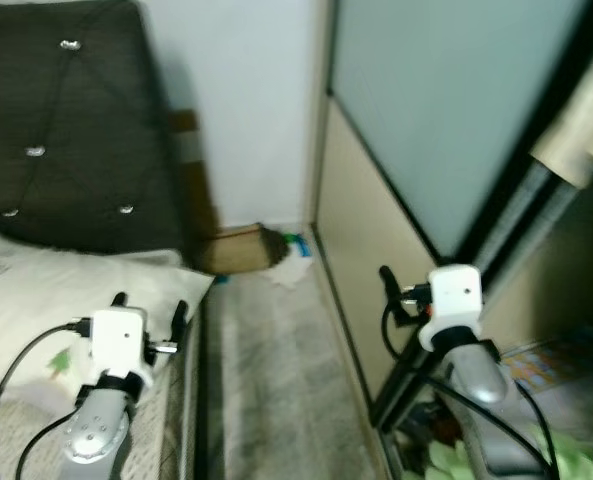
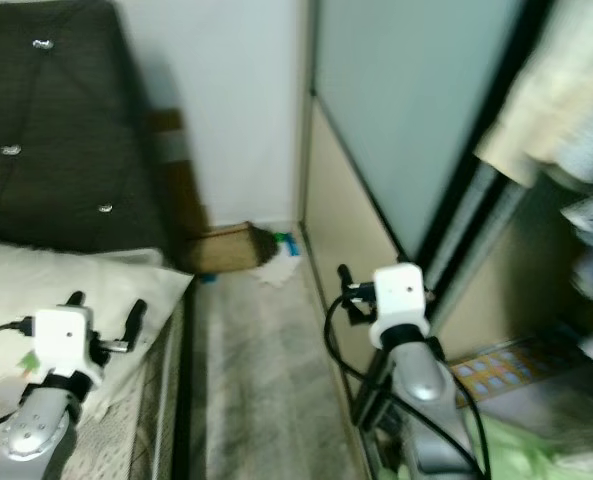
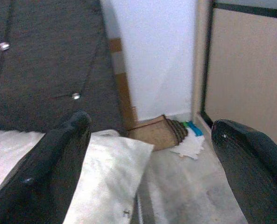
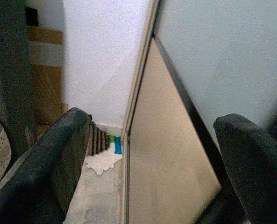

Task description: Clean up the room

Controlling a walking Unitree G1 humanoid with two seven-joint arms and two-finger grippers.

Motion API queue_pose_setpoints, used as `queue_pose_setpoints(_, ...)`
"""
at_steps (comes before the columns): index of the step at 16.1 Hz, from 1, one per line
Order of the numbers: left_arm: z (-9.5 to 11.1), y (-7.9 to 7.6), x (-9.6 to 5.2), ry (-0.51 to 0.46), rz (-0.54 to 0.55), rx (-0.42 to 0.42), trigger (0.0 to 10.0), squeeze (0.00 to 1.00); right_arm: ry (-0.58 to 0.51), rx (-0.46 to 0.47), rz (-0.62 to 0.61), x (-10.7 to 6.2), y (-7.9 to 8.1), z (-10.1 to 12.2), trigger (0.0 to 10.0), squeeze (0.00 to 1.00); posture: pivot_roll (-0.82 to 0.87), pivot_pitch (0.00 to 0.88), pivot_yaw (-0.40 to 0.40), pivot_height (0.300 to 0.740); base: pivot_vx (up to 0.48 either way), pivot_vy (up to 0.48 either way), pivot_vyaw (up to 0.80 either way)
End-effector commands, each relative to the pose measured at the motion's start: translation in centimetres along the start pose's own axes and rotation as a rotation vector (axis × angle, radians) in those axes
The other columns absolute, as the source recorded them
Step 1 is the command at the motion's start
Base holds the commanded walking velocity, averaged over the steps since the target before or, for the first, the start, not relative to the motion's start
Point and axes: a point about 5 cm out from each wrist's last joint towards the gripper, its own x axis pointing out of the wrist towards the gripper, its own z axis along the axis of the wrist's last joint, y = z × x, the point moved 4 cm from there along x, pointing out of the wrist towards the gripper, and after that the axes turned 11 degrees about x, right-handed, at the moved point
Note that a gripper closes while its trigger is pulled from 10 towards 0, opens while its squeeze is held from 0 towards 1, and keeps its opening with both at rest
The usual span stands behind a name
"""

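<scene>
Looks like it's on the approach step, both the left gripper (image 1: pixel 148 312) and right gripper (image 4: pixel 152 154) spread wide and empty, with the crumpled white paper (image 1: pixel 292 268) at 12 o'clock by the wardrobe door (image 1: pixel 376 250), so next it needs to walk closer and crouch.

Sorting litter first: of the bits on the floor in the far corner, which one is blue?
The small blue item against the wardrobe's edge; the crumpled paper beside it is white, the cardboard piece brown.
</scene>
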Motion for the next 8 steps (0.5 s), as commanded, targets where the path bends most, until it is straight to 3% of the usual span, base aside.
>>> queue_pose_setpoints(1,-0.35,0.33,-0.21,0.015,0.013,0.005,10.0,0.0,-0.014,0.006,0.019,0.23,0.56,0.37,10.0,0.0,-0.08,0.0,-0.068,0.74,0.0,0.0,0.8)
queue_pose_setpoints(8,-0.24,-0.04,0.21,0.01,-0.01,0.012,10.0,0.0,-0.018,0.006,0.011,0.24,0.36,0.43,10.0,0.0,-0.09,0.0,-0.058,0.74,0.0,0.0,0.8)
